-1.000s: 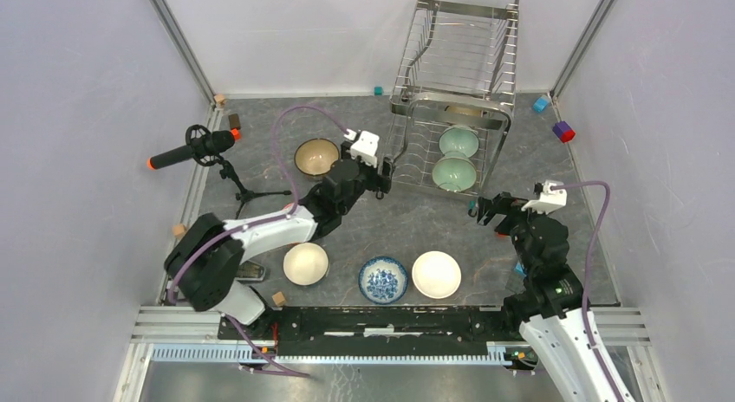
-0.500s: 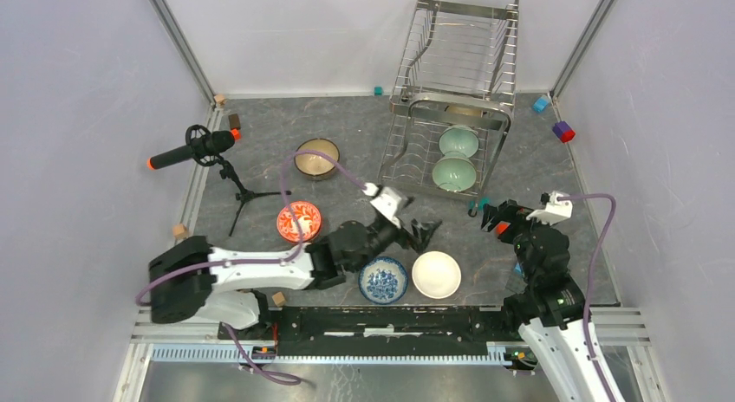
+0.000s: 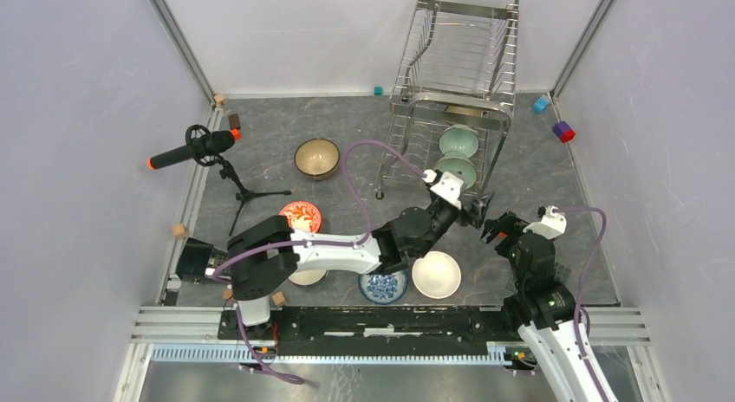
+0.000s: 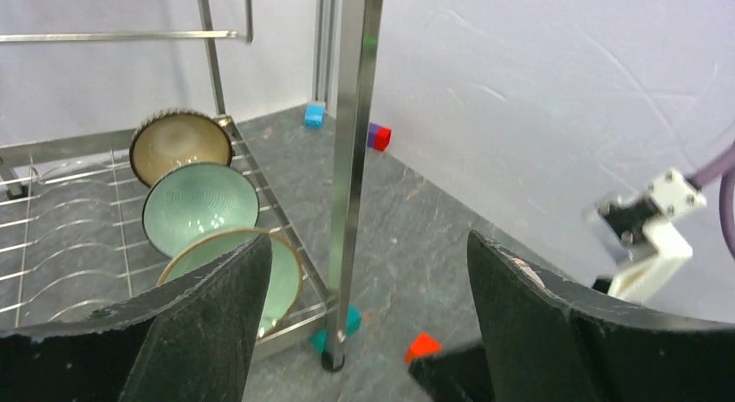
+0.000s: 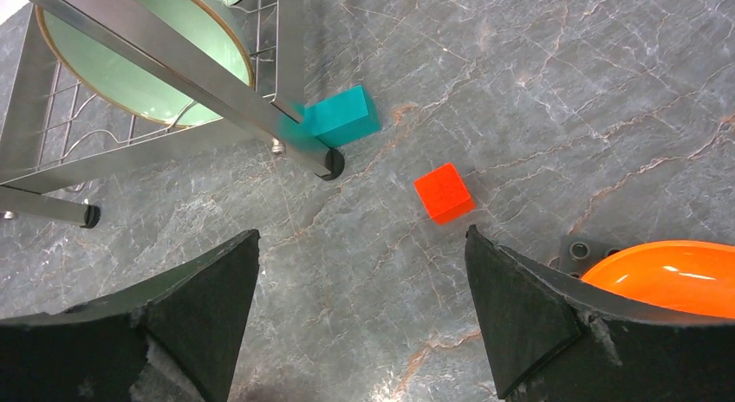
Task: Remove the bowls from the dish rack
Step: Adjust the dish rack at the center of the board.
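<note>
My left gripper [image 3: 477, 208] is wide open & empty; I'd skirt the rack post [image 4: 351, 159], then pinch rim of nearest green bowl [image 4: 282, 285].

The grey stone table [image 3: 277, 125] bears the dish rack [image 3: 455, 99], loose bowls [image 3: 436, 275], coloured blocks [image 3: 563, 132] and a microphone tripod [image 3: 247, 192].

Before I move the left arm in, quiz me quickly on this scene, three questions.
1. How many bowls stand in the rack, seen from the left wrist?
2. True or false: the left gripper holds a bowl.
3. Nearest the rack lies: A red block, B teal block, C purple block.
Key: 1 three; 2 false, it is open and empty; 3 B.
</note>
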You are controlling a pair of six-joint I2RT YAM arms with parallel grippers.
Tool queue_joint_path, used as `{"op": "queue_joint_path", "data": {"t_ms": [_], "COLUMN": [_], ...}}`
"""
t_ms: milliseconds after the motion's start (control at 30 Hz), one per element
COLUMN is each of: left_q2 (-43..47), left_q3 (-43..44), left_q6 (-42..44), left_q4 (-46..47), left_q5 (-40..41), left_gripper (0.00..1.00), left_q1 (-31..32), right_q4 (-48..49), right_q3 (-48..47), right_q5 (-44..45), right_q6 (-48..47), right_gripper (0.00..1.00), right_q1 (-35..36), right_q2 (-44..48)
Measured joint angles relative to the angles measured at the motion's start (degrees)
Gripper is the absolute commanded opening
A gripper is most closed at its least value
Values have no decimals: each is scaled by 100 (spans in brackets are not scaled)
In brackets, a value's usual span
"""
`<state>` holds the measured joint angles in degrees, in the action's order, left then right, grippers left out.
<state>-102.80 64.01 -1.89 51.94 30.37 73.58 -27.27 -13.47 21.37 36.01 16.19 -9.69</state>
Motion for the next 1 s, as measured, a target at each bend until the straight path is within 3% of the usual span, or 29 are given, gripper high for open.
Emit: {"op": "queue_joint_path", "data": {"t_ms": [300, 500, 700, 1000], "left_q2": [-1132, -1676, -1880, -1980], "left_q3": [1633, 2345, 2638, 2739], "left_q6": [269, 372, 372, 514], "left_q4": [-61, -627, -997, -1032], "left_q5": [398, 568, 494, 343], "left_gripper": [83, 66, 39, 17], "left_q1": [-28, -216, -468, -446], "right_q4": [15, 13, 24, 44], "right_q3": [129, 129, 131, 140], "right_q5": [35, 37, 37, 35], "right_q6": [164, 177, 175, 166], "right_gripper": [92, 92, 92, 91], "right_q1": [74, 129, 181, 210], "right_q2": [120, 140, 175, 177]}}
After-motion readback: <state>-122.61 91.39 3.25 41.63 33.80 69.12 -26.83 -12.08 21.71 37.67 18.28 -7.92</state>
